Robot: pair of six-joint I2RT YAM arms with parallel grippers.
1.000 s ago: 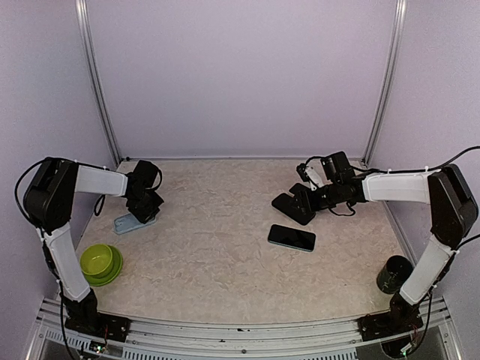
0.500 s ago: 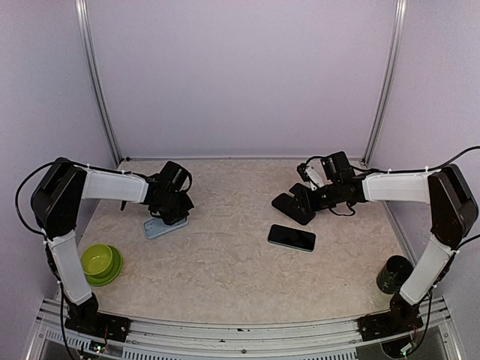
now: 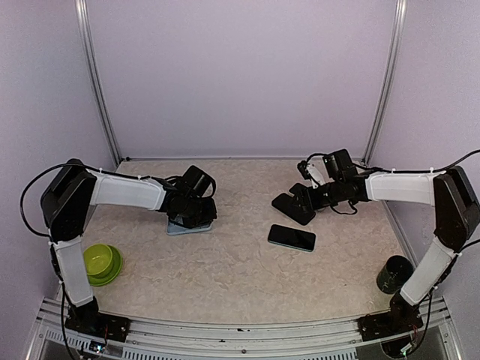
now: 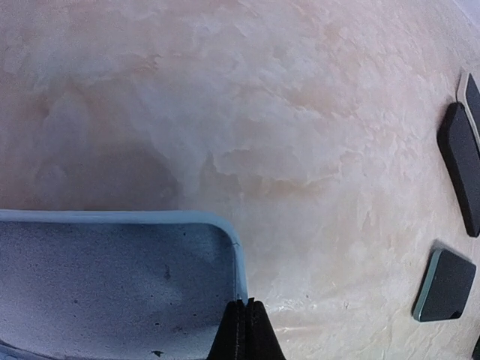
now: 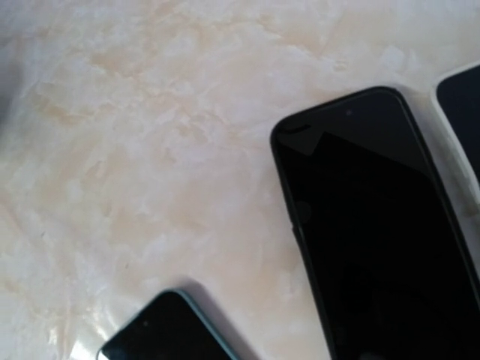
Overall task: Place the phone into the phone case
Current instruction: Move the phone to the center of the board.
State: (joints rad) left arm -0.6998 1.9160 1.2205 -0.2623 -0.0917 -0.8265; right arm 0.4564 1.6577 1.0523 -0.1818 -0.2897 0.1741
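The light-blue phone case lies open side up left of the table's middle, and its grey inside fills the lower left of the left wrist view. My left gripper is shut, its tips pinched at the case's right rim. A dark phone with a teal edge lies flat right of centre; it also shows in the wrist views. My right gripper hovers low over a black phone behind it. Its fingers are out of its wrist view.
A white-edged device lies just right of the black phone. A green bowl stands at the near left by the left arm's base. A dark cup stands at the near right.
My left gripper has travelled right from the far left toward the middle, and the phone case has come along with it. The right arm has barely moved.
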